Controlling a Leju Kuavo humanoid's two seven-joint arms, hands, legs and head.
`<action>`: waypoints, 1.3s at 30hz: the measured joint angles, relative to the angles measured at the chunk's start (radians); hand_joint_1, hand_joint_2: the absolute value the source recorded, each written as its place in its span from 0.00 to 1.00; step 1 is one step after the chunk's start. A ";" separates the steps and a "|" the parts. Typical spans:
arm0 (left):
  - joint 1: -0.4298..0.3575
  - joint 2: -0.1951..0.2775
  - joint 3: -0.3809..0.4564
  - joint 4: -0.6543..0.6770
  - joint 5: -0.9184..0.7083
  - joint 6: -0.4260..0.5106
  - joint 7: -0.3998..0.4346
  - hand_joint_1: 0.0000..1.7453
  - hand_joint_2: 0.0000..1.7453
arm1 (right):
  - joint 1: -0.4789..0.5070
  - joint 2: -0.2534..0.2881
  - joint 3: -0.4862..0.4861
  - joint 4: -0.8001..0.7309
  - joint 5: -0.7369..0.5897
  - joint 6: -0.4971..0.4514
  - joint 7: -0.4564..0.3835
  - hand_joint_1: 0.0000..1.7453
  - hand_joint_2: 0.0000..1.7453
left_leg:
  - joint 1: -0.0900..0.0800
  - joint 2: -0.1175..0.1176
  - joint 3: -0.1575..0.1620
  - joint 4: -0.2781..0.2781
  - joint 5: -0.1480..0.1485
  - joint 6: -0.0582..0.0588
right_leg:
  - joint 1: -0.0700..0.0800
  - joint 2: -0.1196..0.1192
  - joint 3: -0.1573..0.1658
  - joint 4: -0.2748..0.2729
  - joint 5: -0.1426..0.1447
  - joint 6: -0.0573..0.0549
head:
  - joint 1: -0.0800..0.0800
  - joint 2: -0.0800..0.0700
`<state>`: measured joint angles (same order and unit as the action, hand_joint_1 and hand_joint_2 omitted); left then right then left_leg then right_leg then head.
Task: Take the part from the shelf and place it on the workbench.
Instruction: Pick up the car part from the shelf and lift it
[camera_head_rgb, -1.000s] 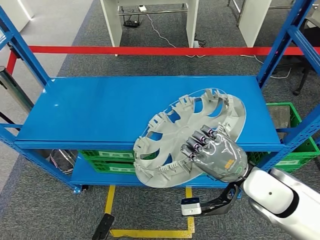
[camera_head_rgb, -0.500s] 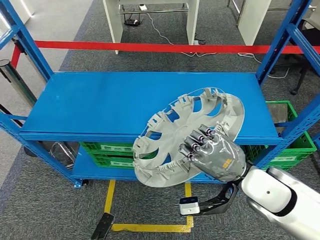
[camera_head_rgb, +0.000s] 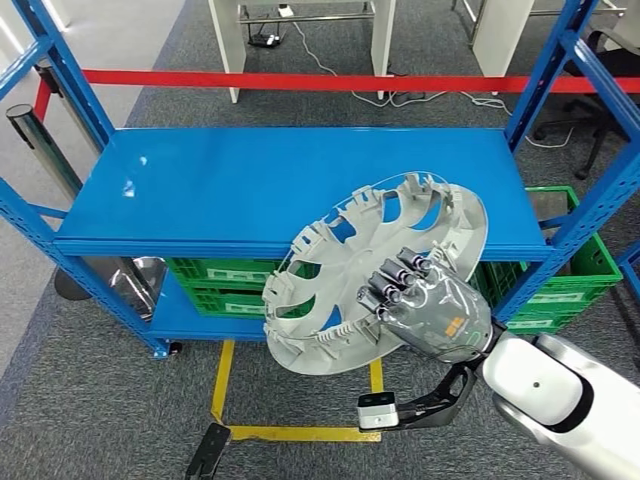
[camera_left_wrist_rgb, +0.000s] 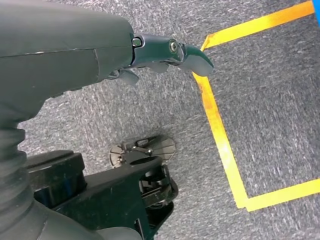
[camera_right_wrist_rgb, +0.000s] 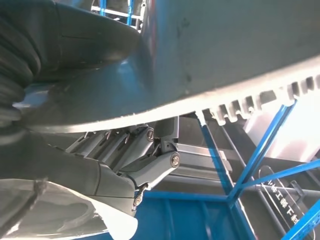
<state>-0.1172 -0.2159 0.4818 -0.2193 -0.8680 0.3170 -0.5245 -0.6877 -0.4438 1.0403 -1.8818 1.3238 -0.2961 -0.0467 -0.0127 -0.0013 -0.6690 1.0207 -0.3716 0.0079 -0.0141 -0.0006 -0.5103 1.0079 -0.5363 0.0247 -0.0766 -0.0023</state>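
1. Right arm: silver, entering from the lower right in the head view, reaching forward.
2. Right hand (camera_head_rgb: 430, 310): grey-covered, fingers (camera_right_wrist_rgb: 143, 150) curled, gripping the rim of a grey plastic wheel cover (camera_head_rgb: 355, 270).
3. Left hand (camera_left_wrist_rgb: 113, 50): hanging, fingers extended, holding nothing.

White Chinese characters mark a dark panel (camera_right_wrist_rgb: 281, 200); they are too small to read.

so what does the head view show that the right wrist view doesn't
Head view alone: the whole grey wheel cover, tilted and sticking out past the front edge of the blue shelf, green crates underneath, red tape and yellow floor lines. Right wrist view alone: the cover's toothed rim close up, with the fingers curled under it. Both show the right hand holding the cover and the blue shelf frame.
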 joint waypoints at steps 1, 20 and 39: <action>0.001 0.000 0.000 0.000 0.000 0.000 0.000 0.00 1.00 | -0.001 0.000 0.000 0.000 0.000 0.000 0.000 1.00 1.00 | 0.001 -0.001 -0.006 0.010 -0.016 -0.006 | -0.001 -0.002 -0.007 0.000 0.009 -0.010 | -0.001 0.000; -0.002 -0.001 0.001 0.000 -0.001 0.005 -0.003 0.00 1.00 | 0.010 -0.011 0.000 0.000 0.008 -0.005 0.008 1.00 1.00 | 0.003 0.004 0.122 -0.045 -0.095 0.038 | -0.006 -0.002 -0.205 0.180 -0.022 0.031 | 0.001 0.000; 0.012 0.002 0.005 0.000 0.000 0.033 -0.065 0.00 1.00 | 0.027 -0.018 -0.002 0.007 0.002 -0.017 -0.007 1.00 1.00 | 0.013 0.003 -0.013 0.214 -0.158 -0.029 | -0.004 -0.005 -0.038 -0.022 0.052 -0.023 | -0.007 0.000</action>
<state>-0.1051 -0.2137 0.4870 -0.2193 -0.8680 0.3501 -0.5892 -0.6608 -0.4620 1.0384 -1.8751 1.3257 -0.3131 -0.0534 0.0008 0.0016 -0.6816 1.2349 -0.5298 -0.0214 -0.0182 -0.0059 -0.5481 0.9863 -0.4848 0.0013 -0.0834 -0.0023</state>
